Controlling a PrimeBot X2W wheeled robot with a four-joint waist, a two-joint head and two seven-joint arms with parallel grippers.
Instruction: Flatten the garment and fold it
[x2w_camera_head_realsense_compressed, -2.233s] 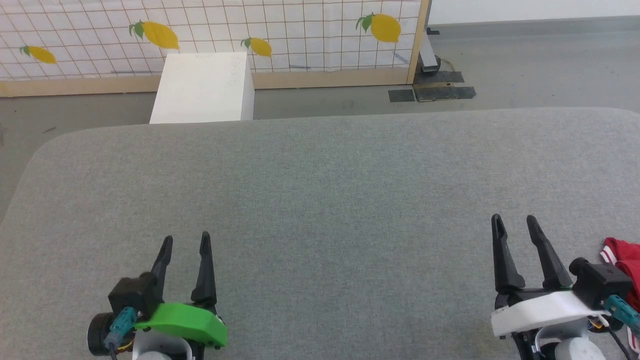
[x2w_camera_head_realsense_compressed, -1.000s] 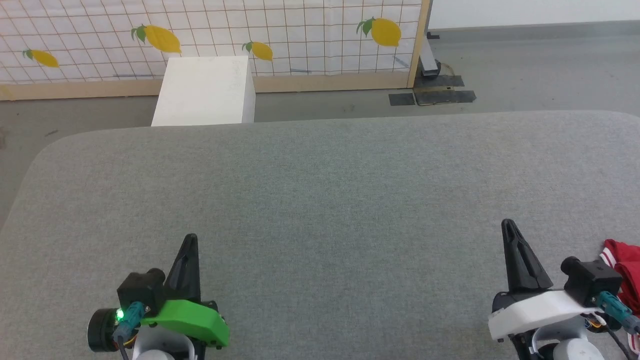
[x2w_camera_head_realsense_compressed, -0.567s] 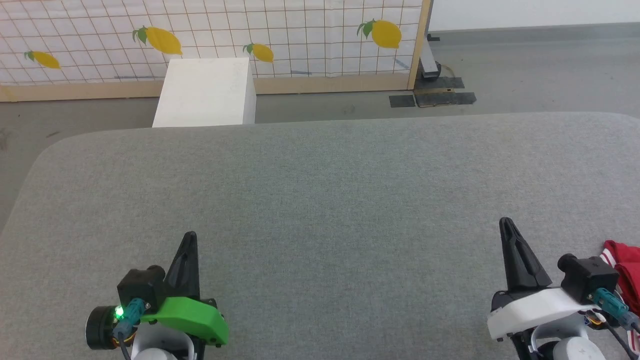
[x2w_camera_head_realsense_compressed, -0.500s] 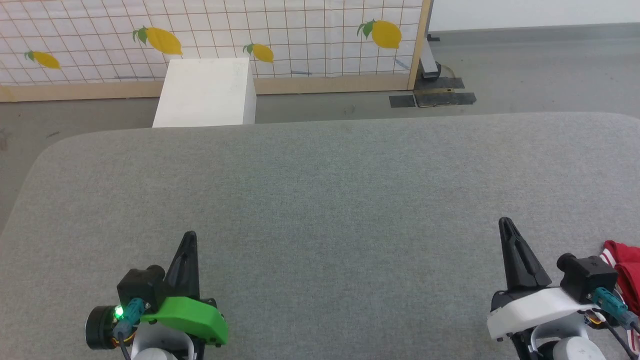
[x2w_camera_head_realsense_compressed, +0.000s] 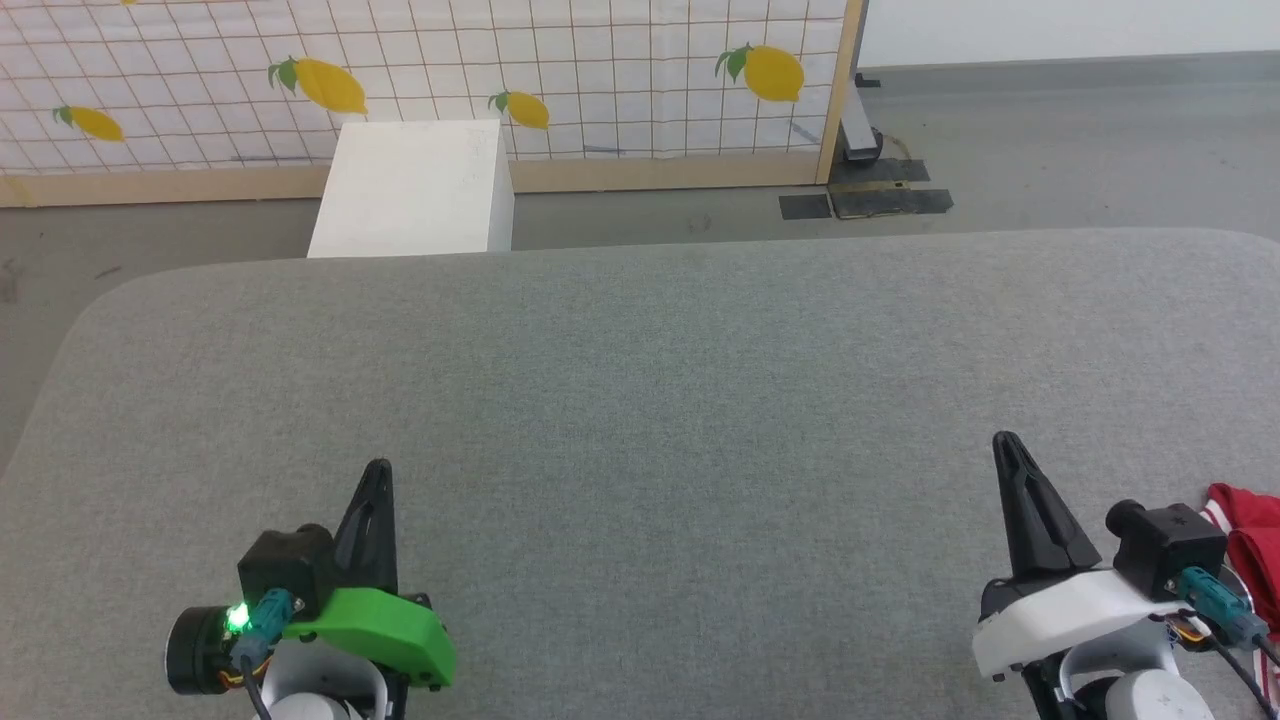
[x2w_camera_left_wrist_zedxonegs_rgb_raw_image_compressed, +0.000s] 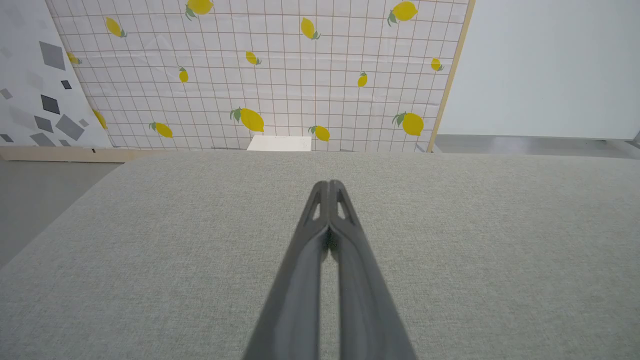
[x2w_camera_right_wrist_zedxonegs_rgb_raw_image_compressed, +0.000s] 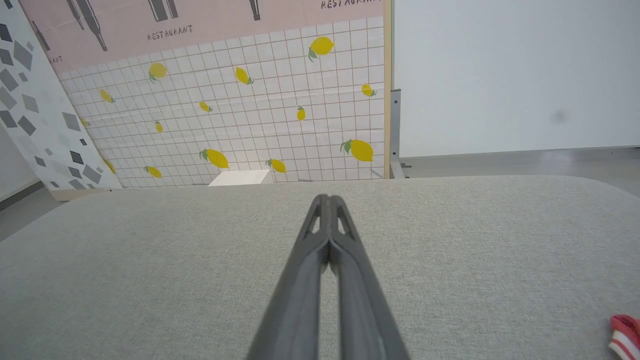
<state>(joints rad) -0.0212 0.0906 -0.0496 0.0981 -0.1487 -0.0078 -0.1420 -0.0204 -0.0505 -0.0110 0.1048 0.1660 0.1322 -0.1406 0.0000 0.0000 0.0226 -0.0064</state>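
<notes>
Green-cased left end effector (x2w_camera_head_realsense_compressed: 377, 478) and white-cased right end effector (x2w_camera_head_realsense_compressed: 1006, 448) hover pinched shut, empty, over the grey fabric-topped table (x2w_camera_head_realsense_compressed: 640, 380). The crumpled red, stripe-trimmed garment (x2w_camera_head_realsense_compressed: 1248, 530) lies bunched at the table's right edge, so the right arm looks best placed to fetch it.

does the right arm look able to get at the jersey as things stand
Probably yes: the jersey lies on the table just right of the right gripper, with nothing between them. The gripper is shut, so it must open first.
</notes>
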